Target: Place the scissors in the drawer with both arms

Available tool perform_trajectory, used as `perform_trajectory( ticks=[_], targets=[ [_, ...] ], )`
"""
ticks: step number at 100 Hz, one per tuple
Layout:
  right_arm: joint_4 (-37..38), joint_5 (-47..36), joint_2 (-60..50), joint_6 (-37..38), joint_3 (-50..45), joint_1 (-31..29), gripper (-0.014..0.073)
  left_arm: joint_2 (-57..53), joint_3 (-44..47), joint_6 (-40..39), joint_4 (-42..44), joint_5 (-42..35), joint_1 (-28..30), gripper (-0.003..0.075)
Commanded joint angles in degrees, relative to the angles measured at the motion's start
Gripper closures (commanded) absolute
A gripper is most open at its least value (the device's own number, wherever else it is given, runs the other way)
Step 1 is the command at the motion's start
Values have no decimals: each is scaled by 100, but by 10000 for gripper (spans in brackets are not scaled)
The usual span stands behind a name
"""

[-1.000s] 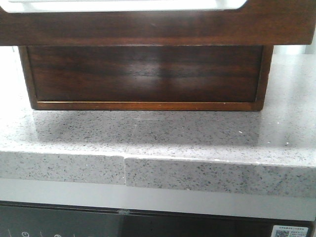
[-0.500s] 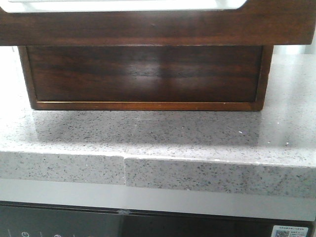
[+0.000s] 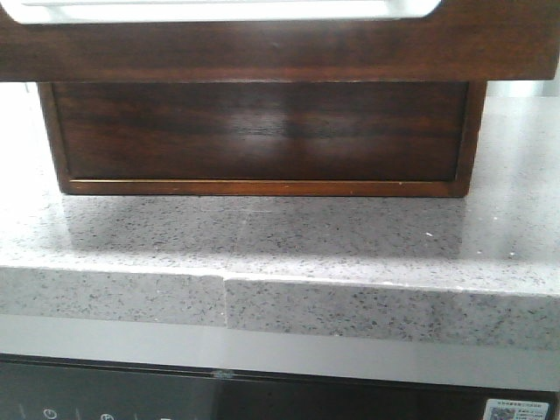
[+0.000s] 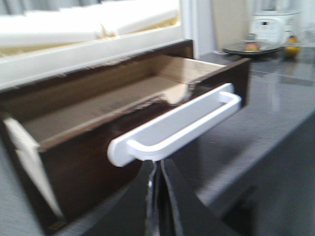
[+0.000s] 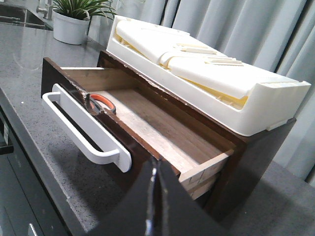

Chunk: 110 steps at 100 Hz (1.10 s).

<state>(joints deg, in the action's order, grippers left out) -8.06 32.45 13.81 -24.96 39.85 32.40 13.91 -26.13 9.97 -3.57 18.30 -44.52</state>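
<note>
Drawer (image 5: pixel 147 123): glossy dark brown wood, pulled out of the cabinet, pale raw-wood floor and side walls inside; in the front view its face (image 3: pixel 280 39) fills the top of the frame.
Handle (image 5: pixel 86 129): white, broad, bar-shaped with rounded corners, mounted across the drawer face; the left wrist view shows it (image 4: pixel 174 127) at frame centre, blurred.
Scissors (image 5: pixel 101 104): orange and grey loop handles, lying inside the drawer just behind its face, centre left of the right wrist frame; blades hidden.
Cabinet (image 3: pixel 262 136): dark wood with streaky grain and a thin lighter bottom edge, standing on the counter.
Counter (image 3: pixel 280 254): speckled grey stone, polished, with a seam in its front edge.
Tray (image 5: pixel 206 73): cream plastic, ribbed, resting on the cabinet top.
Left gripper (image 4: pixel 157 182): black fingers pressed together, holding nothing, below the handle.
Right gripper (image 5: pixel 155 196): black fingers pressed together, empty, before the drawer.
Change: the cabinet and counter sit slightly further right in the front view than half a second ago.
</note>
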Motion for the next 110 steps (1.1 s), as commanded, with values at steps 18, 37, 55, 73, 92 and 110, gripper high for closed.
perform_trajectory(
  ticks=[18,37,55,73,92,110],
  targets=[
    [29,-481,57,15,123,-40,639,-936,1604,228,254,-2294,1868,740],
    [29,-481,57,15,123,-40,639,-1360,2399,-678,357,-2349,2963,740],
    [29,-481,57,15,123,-40,639,-1612,2689,-1226,476,-1320,3173,740],
    [29,-466,57,15,123,-40,639,-1612,2703,-1316,593,-280,3173,740],
    [29,-466,57,15,123,-40,639,-1612,2703,-1316,529,-280,3173,740],
    [29,-466,57,15,123,-40,639,-1612,2703,-1316,529,-280,3173,740]
  ],
)
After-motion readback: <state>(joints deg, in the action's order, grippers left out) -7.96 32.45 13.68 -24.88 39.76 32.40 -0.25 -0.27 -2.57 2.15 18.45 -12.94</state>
